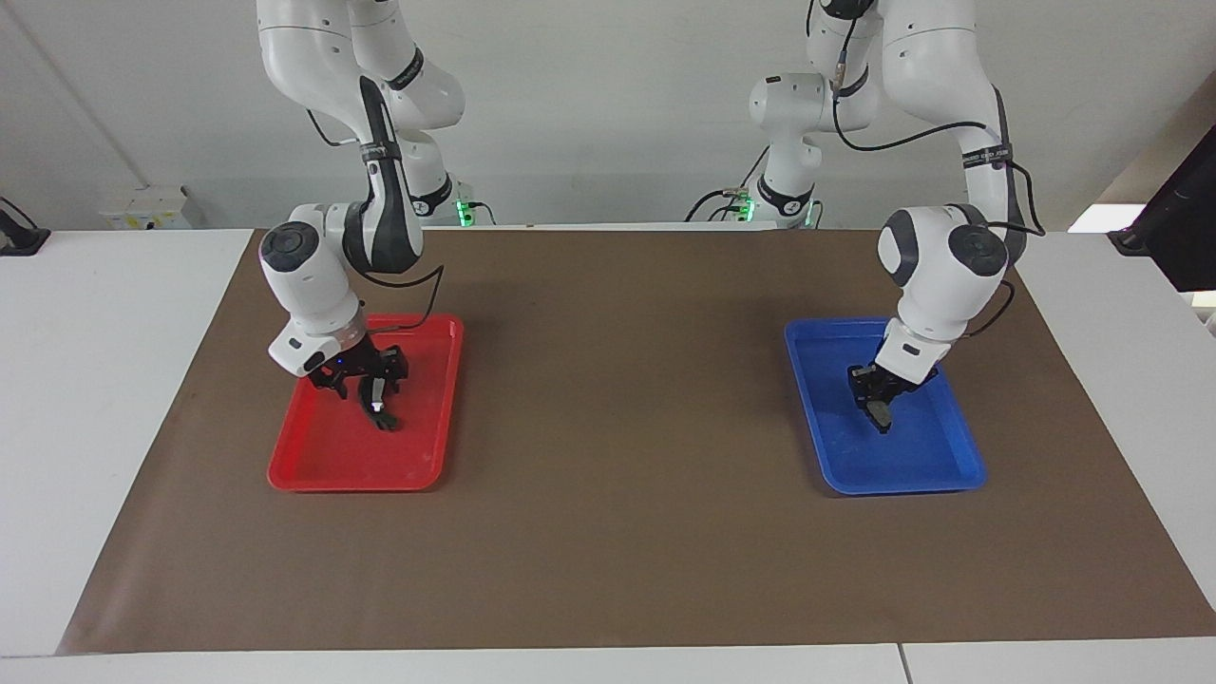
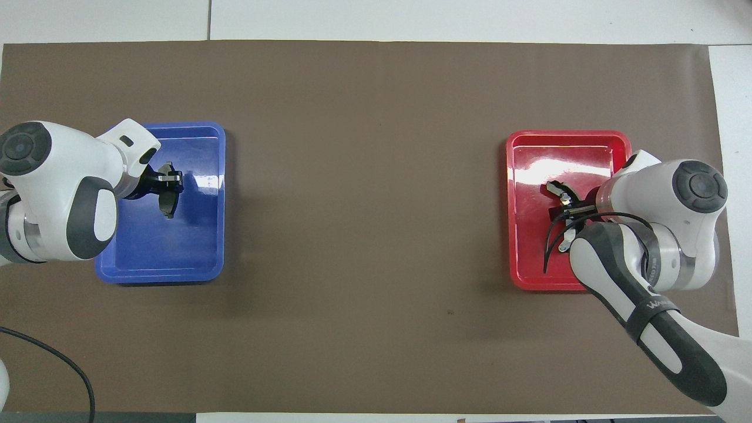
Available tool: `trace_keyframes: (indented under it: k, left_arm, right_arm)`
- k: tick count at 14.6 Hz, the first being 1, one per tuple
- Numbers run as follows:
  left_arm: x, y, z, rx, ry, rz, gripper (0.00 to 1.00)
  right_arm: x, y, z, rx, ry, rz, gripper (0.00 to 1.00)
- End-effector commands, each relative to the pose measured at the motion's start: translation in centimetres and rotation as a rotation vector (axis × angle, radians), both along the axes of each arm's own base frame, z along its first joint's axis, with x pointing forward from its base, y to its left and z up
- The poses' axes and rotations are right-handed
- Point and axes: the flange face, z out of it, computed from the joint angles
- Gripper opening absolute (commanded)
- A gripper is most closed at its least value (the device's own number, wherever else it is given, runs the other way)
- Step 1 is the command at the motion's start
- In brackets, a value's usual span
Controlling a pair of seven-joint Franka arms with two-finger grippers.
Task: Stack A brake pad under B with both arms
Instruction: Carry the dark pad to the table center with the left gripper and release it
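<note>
the a brake pad (image 1: pixel 881 413) hangs pinched in my left end effector (image 1: pixel 876 404) over the blue tray (image 1: pixel 959 465), near the desk's left-arm edge, long axis pointing steeply down. my right end effector (image 1: pixel 372 397) is still closing on b over the red tray (image 1: pixel 313 470). a's lift is underway, i judge; next, carry them to the desk's middle, a first.

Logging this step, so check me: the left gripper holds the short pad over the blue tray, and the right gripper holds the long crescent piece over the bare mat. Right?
Not quite. The right gripper is still closing on B over the red tray, not the bare mat; the facing view shows it. The left gripper does hold the A brake pad over the blue tray.
</note>
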Motion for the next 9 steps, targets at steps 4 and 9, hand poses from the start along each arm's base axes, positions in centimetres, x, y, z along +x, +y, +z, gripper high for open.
trace_keyframes:
  k: [4, 9]
  left_arm:
    - [-1.0, -11.1, 2.7, 0.002, -0.024, -0.057, 0.02]
    - [-5.2, -23.6, 3.1, -0.050, -0.088, -0.072, 0.01]
  right_arm:
    - [-0.7, 0.1, -0.9, 0.008, -0.014, -0.002, 0.79]
    - [-0.7, 0.4, -0.7, 0.009, 0.006, 0.004, 0.00]
